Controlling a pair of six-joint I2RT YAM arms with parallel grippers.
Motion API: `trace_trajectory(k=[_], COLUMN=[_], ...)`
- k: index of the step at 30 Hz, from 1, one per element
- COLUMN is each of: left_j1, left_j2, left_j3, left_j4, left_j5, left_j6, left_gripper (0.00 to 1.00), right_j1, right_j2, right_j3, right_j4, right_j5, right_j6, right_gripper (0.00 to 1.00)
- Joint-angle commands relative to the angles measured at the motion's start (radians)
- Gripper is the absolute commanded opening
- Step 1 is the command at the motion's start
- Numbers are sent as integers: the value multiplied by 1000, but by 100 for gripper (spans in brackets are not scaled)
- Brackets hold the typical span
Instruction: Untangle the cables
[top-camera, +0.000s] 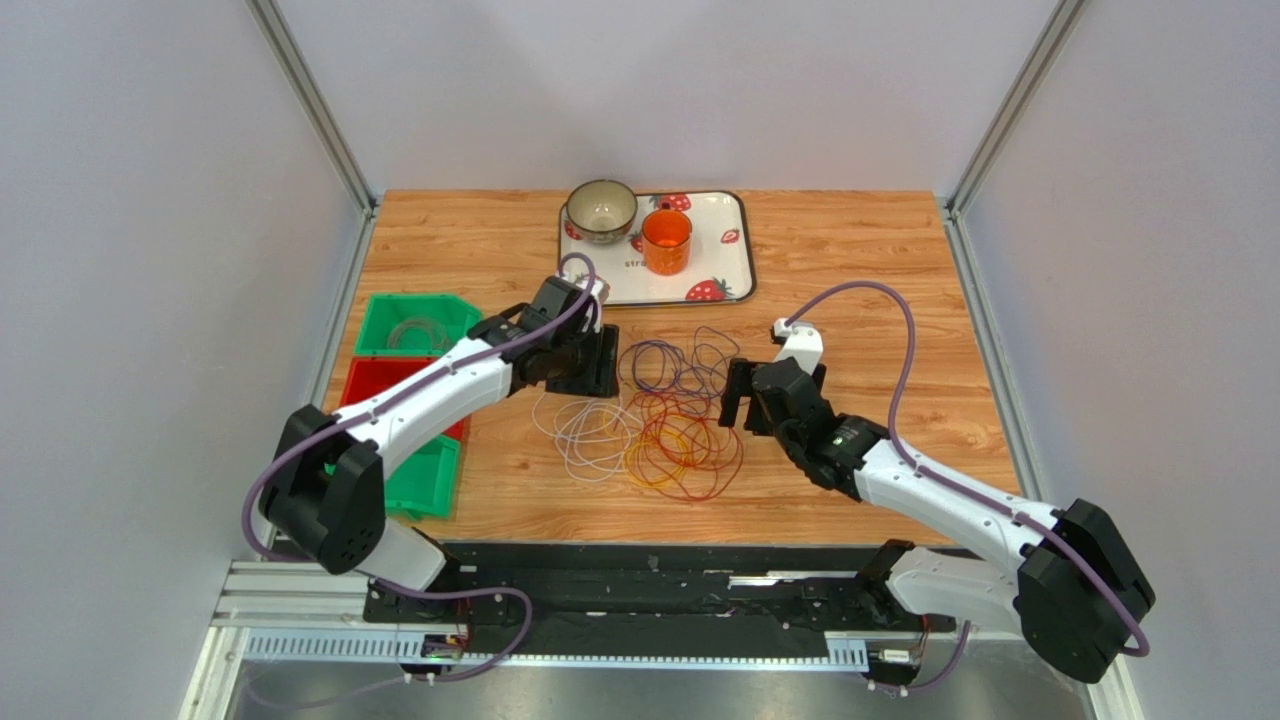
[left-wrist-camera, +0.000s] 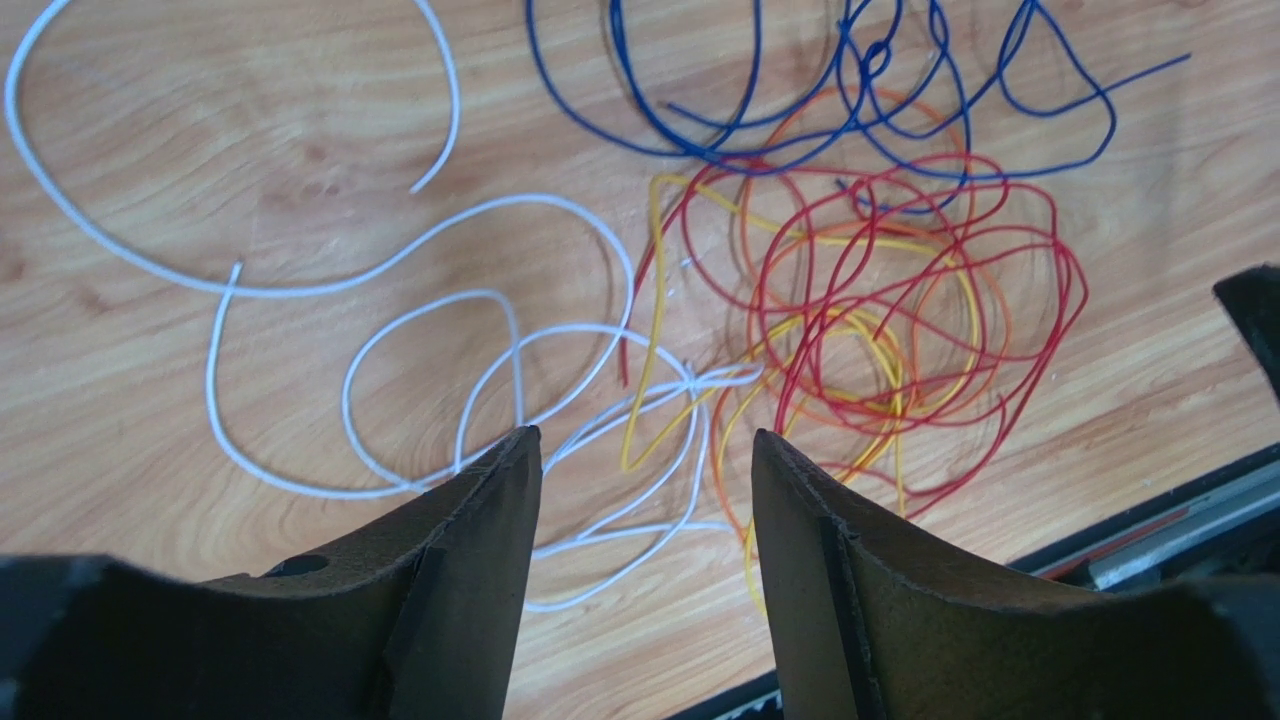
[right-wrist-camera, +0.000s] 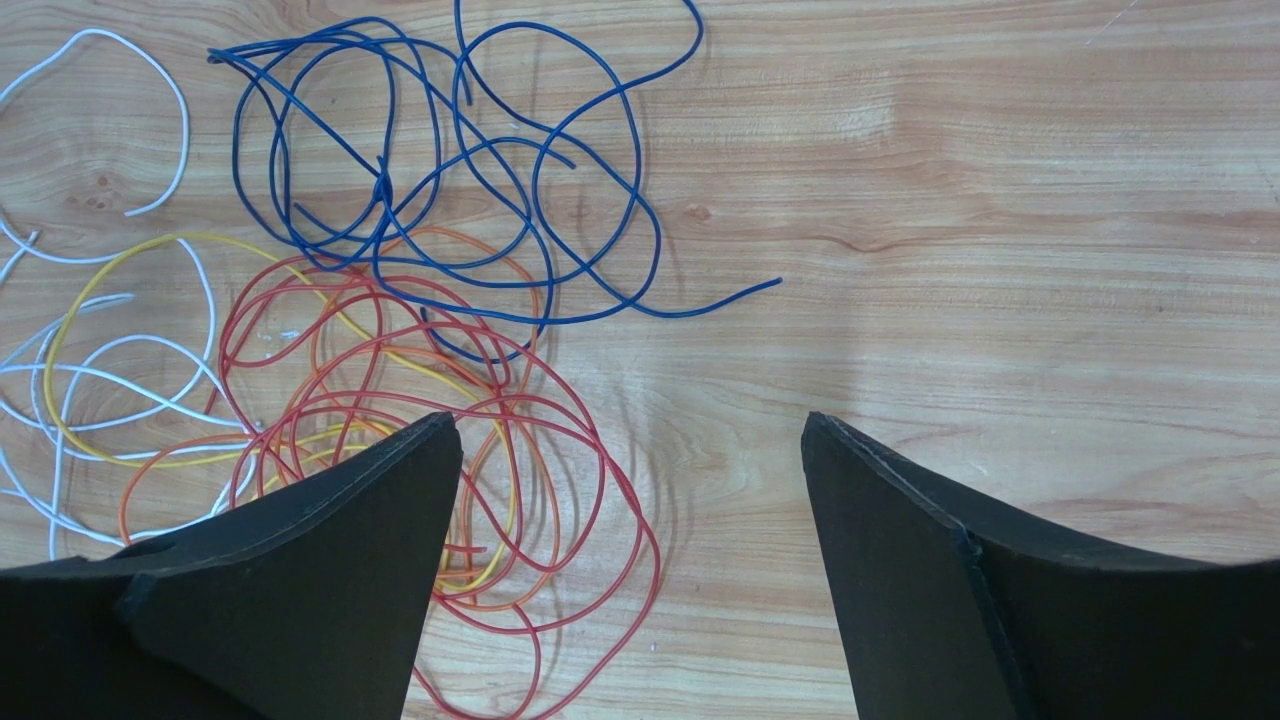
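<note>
Your black left gripper (left-wrist-camera: 643, 443) and black right gripper (right-wrist-camera: 631, 428) hover open and empty over thin white, blue, red, orange and yellow cables (top-camera: 672, 425) lying interlaced on the wooden table (top-camera: 872, 255); untangling, by my judgement, has hardly begun.

Left gripper (left-wrist-camera: 643, 438) jaws partly apart; right gripper (right-wrist-camera: 631, 420) jaws wide.

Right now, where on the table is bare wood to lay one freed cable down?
Bare wood: far right, between the tray and the table edge; far left corner, beyond the far green bin. Crowded: the centre, where the cables tangle, and the left edge.
</note>
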Motion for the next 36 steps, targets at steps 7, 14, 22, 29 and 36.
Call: trace_trajectory(k=[7,14,22,29,36], left_j1=[-28,-36,-50,-50,-50], left_j2=[169,232,223,118,-6], left_j3=[123,147,209,178,219], left_j4=[39,36,-23,-4,-52], left_j5=[-12,-2,-3,41,50], left_j6=[15,14,18,2,38], left_gripper=[52,34,0,0,0], right_j1=[-9,-13,-13,-18,-19], right_j2=[-11,-11,-25,-13,-17], right_j3=[9,6,-4,5,2], right_j4=[29,34,40,44,40], right_j5=[-4,-10,-11,-30,-22], right_j6=[7,6,7,-5,3], right_gripper=[88,88,88,88,87])
